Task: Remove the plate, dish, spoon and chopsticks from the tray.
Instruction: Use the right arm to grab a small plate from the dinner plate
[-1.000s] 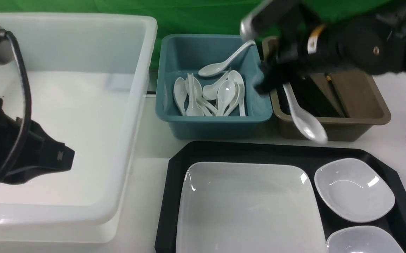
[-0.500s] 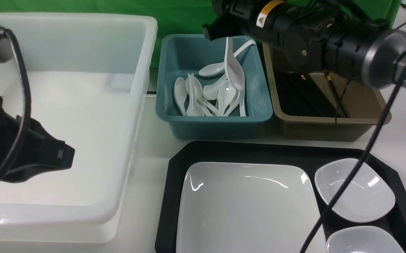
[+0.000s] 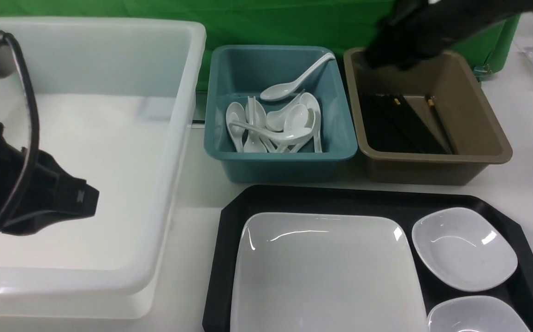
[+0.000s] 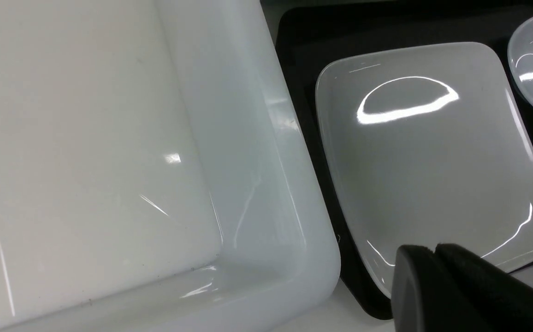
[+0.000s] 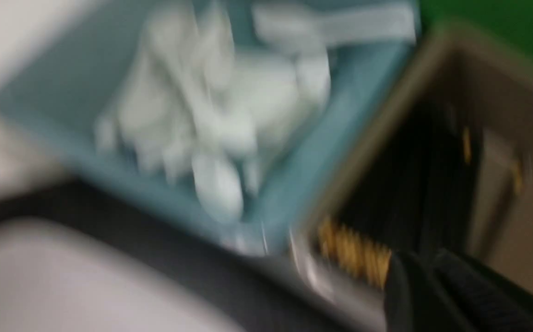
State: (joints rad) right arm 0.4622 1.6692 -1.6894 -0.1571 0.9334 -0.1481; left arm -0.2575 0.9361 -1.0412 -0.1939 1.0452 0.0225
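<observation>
Green cloth (image 3: 271, 23) backs a white table (image 3: 192, 198), and only the front view takes in the whole layout. The tray (image 3: 322, 196) sits at the table's near edge, its front cut off by the frame. On it lie the plate (image 3: 326, 272), filling its left part, a small white dish (image 3: 464, 249) on its right side, and a second dish (image 3: 476, 316) that is cropped at the bottom. Just beyond the tray's far rim stand a teal bin (image 3: 280, 166) and a brown bin (image 3: 432, 168). The spoon (image 3: 275, 134) lies crosswise on a heap of like spoons in the teal bin, off the tray. The chopsticks (image 3: 400, 124) lie among other dark sticks in the brown bin, too alike to tell apart. A large white tub (image 3: 186, 129) stands off the tray's left side.

The left arm (image 3: 40, 203) and its cable (image 3: 29, 115) hang over the tub and hide part of its floor. The left wrist view shows the left jaws. Their two dark tips are pressed together with nothing between them, seen against the plate's corner and the tray's rim. The right arm (image 3: 432, 27) is a black smear above the brown bin, covering its far rim. The right wrist view is badly blurred. The right jaws seem closed and empty there, with both bins and the tray's rim beyond them.
</observation>
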